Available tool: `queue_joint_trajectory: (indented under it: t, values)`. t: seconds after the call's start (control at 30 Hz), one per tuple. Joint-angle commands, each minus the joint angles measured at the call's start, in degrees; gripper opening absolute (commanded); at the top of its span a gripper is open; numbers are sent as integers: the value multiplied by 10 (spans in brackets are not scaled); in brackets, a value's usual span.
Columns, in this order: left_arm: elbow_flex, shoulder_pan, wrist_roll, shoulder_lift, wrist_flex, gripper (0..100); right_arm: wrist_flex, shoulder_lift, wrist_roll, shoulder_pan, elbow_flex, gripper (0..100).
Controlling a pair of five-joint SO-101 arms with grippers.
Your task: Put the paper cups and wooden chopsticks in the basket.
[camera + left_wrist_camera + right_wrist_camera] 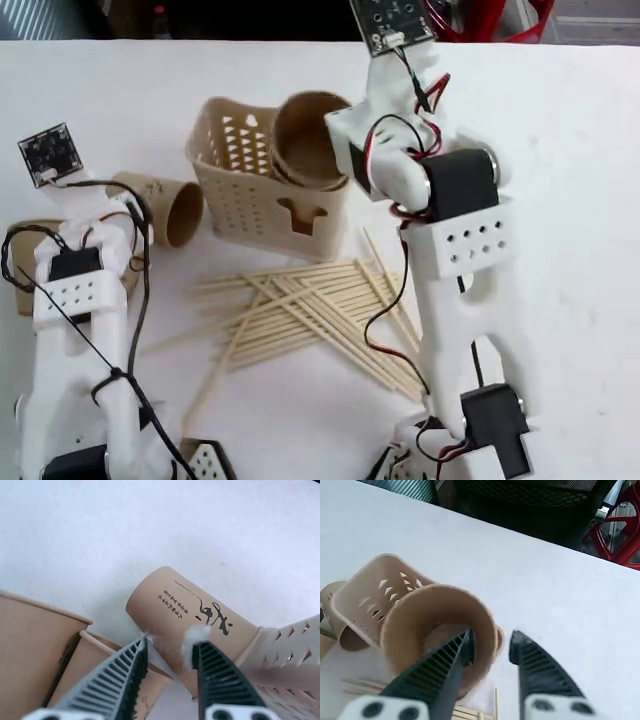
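- High view: The basket [262, 205] stood in the middle of the table [560, 150]. Two nested paper cups [305, 145] sat in the basket's right end, under the right arm. A lying cup [165, 208] rested on its side just left of the basket. The chopsticks [310, 310] lay in a loose crossed heap on the near side. An arm passing low over the heap could probably scatter the sticks or push some toward the table edge.
- Left wrist view: The left gripper [170, 642] was open and held nothing, with its jaws above the lying cup. Two other cups [30, 645] were close beside it. The round cup would likely roll away if only one jaw touched it, and a closing jaw might also catch a neighbour's rim.
- Right wrist view: The right gripper [490, 642] was open, with one jaw inside the upper paper cup's mouth and the other outside its wall, not pinching. If this arm rose crookedly, the inner jaw could hook the rim and pull the cup out, or tip the light basket.
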Motion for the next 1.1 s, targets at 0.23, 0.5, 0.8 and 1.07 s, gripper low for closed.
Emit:
queue_joint_trajectory:
  t: [0.23,0.5,0.8,1.07]
  values:
    - [-3,3,-6,-14,-11,165,-11,-14,-2,2,-4,240]
    - [-69,-38,-84,-29,59,165,114,-164,0,6,44,45]
    - [-361,-124,-306,-17,347,167,49,-322,98,53,447,18]
    - [-635,-208,-325,301,509,252,-51,-383,158,80,695,21]
